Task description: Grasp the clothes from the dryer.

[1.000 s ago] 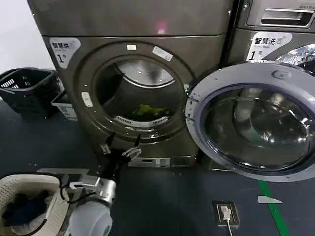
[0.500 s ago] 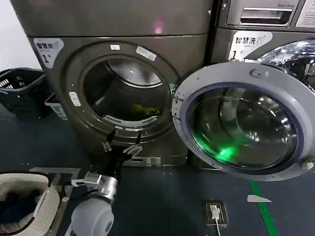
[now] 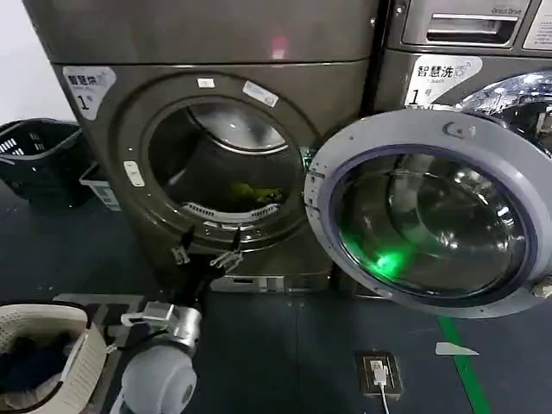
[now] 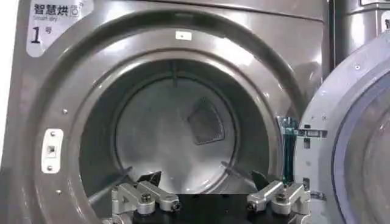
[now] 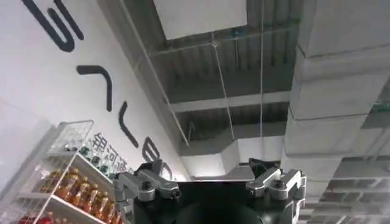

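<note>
My left gripper [image 3: 203, 254] hangs with its fingers spread wide and nothing between them, just below and in front of the dryer's [image 3: 103, 172] round mouth, aimed at the drum. From its wrist camera I look straight down the steel drum over the two fingertips [image 4: 149, 179], with the open door [image 3: 431, 211] swung out to the gripper's right. The clothes [image 3: 246, 191], a small yellow-green bundle, lie on the drum floor beyond and a little above the gripper, past the lip of the porthole and well apart from the fingers.

I judge this as the approach step: nothing is grasped yet. Next I need to lift the gripper over the lower rim, push it forward into the drum, and drop the open fingers onto the fabric before closing (the rim sits close under the wrist, so I would clear it first).

My right gripper [image 5: 210, 176] is parked pointing up at a ceiling, fingers parted and empty.
</note>
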Controlling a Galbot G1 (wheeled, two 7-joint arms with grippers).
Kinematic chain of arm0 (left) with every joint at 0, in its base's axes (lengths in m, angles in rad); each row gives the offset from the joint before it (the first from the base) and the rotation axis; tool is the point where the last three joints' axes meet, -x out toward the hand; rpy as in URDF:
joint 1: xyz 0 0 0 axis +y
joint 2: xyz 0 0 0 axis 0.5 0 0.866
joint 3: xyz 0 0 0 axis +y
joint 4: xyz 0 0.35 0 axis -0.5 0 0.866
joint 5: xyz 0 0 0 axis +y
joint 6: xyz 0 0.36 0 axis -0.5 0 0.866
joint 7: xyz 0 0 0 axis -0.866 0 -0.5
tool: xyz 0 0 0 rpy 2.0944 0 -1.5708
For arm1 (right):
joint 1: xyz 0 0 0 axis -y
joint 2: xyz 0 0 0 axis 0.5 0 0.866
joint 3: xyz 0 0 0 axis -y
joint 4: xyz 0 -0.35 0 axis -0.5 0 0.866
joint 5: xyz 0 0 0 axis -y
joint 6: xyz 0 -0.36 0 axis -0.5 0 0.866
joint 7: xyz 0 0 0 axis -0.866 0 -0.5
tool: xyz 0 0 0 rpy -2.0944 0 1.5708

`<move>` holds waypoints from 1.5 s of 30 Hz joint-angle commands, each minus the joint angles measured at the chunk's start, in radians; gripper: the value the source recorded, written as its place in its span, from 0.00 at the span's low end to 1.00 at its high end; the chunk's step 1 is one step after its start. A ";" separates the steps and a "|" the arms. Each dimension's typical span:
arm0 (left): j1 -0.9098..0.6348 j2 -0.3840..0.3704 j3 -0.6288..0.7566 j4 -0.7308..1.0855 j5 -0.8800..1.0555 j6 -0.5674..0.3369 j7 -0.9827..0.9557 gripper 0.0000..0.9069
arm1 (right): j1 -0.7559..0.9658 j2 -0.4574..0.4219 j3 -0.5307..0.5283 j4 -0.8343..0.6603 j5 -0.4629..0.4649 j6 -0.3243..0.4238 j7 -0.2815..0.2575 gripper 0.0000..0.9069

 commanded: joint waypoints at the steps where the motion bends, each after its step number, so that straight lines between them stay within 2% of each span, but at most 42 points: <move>1: -0.003 0.005 -0.001 0.001 -0.002 0.001 0.000 1.00 | 0.000 0.003 0.000 -0.001 0.000 0.008 -0.001 1.00; 24: -0.008 0.003 -0.006 -0.002 -0.011 0.002 0.001 1.00 | -0.007 0.018 0.017 -0.005 0.004 0.019 -0.009 1.00; 28: -0.037 0.011 -0.011 0.024 -0.020 -0.006 0.003 1.00 | -0.005 0.022 0.014 0.008 0.006 -0.001 -0.004 1.00; 34: -0.186 -0.015 -0.002 0.200 -0.045 -0.015 0.014 1.00 | -0.002 0.023 0.015 0.019 -0.035 -0.067 0.002 1.00; 35: -0.231 -0.027 -0.002 0.258 -0.054 -0.021 0.021 1.00 | -0.004 0.019 0.018 0.020 -0.035 -0.070 0.018 1.00; 40: -0.472 -0.080 -0.002 0.585 -0.056 -0.076 0.046 1.00 | -0.011 0.022 0.032 0.015 -0.036 -0.063 0.005 1.00; 45: -0.668 -0.097 0.015 0.834 -0.020 -0.108 0.121 1.00 | -0.005 0.020 0.034 0.009 -0.035 -0.057 0.000 1.00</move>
